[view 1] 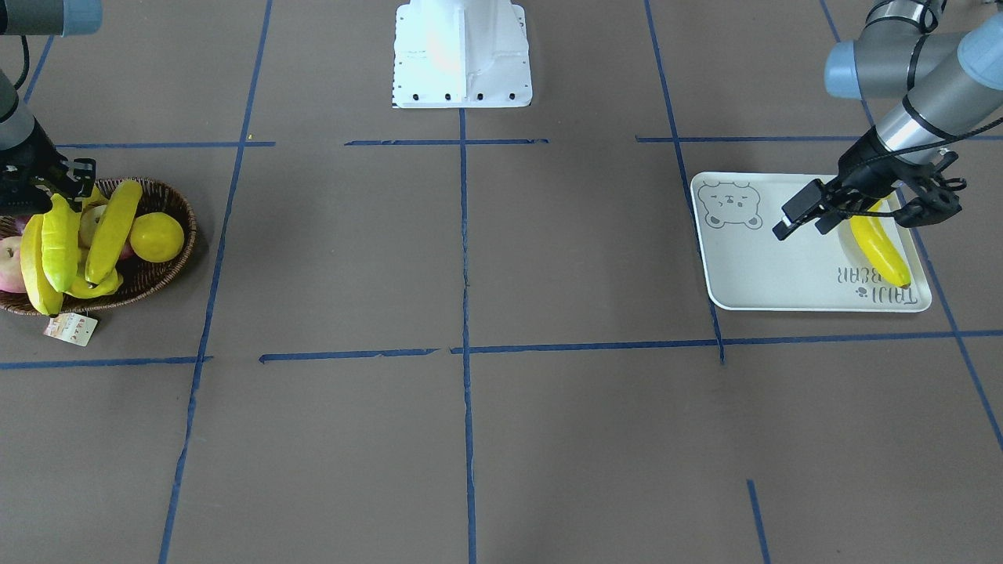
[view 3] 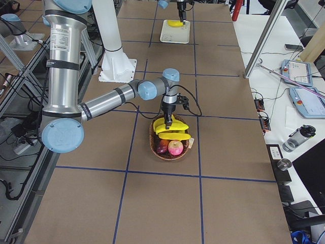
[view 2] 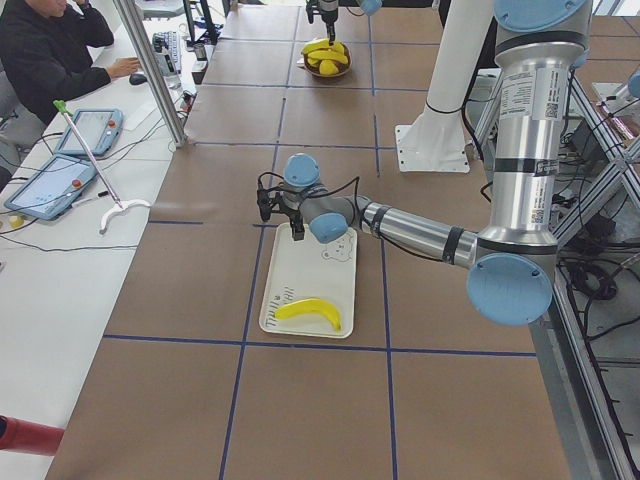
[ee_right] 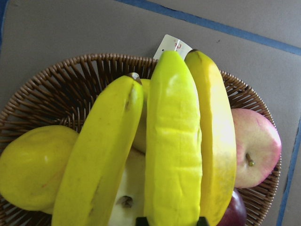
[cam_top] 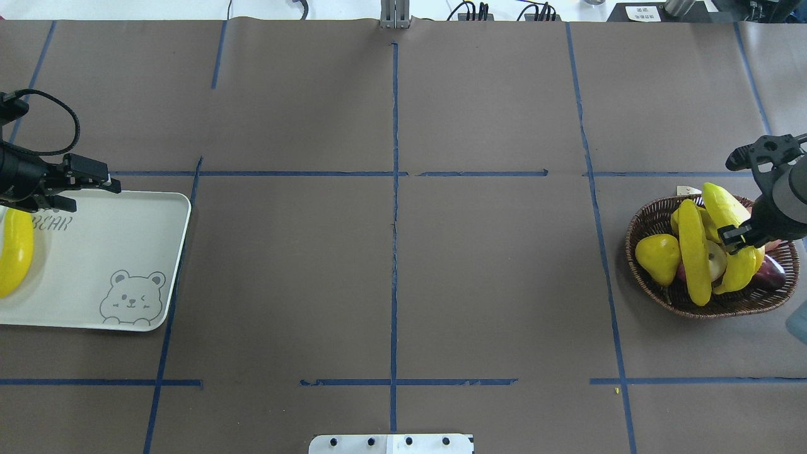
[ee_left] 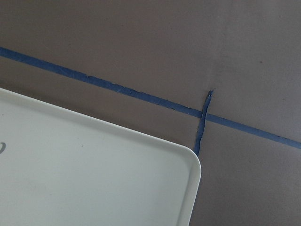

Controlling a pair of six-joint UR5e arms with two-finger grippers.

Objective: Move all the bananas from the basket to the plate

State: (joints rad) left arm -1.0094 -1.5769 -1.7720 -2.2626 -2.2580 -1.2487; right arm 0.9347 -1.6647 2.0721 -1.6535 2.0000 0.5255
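Observation:
One banana (view 1: 881, 247) lies on the white bear-print plate (view 1: 768, 266), near its lettering end. My left gripper (view 1: 815, 219) hovers open over the plate, beside that banana and not touching it. The wicker basket (view 1: 184, 211) holds two clearly visible bananas (ee_right: 103, 155) (ee_right: 216, 141) and a ridged greenish-yellow banana (ee_right: 171, 141) between them. A fourth banana (view 1: 90, 286) lies partly under them. My right gripper (view 1: 47, 188) stands over the basket. In the right wrist view its fingertips (ee_right: 141, 220) press against both sides of the greenish-yellow banana.
Also in the basket are a round yellow lemon-like fruit (view 1: 157, 236), a pink apple (ee_right: 254, 146) and a dark purple fruit (cam_top: 769, 271). A paper tag (view 1: 70, 329) hangs off the rim. The robot's white base (view 1: 462, 55) stands mid-table. A person (view 2: 50, 50) sits at the side bench.

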